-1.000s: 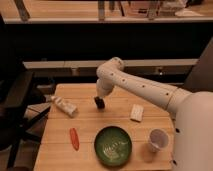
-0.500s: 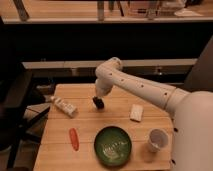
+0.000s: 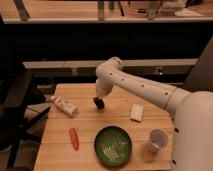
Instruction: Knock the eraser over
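Over the light wooden desk (image 3: 90,127), I saw the gripper (image 3: 99,103), fingers shut, hover, hiding the small black eraser block, probably mid-knock.

- Table (image 3: 90,131): pale wood, smooth, dull sheen.
- Robot arm (image 3: 135,86): white hard shell, smooth, faint gloss.
- Gripper (image 3: 99,103), low over the table's middle, nearer the far edge: dark, matt, fingers closed.
- Green plate (image 3: 100,152), front edge: glossy.
- Cup (image 3: 158,140), front right corner: white, matt.
- Flat white block (image 3: 136,112), towards the right edge: matt.
- Bottle (image 3: 64,105), left edge: white, plastic-looking.
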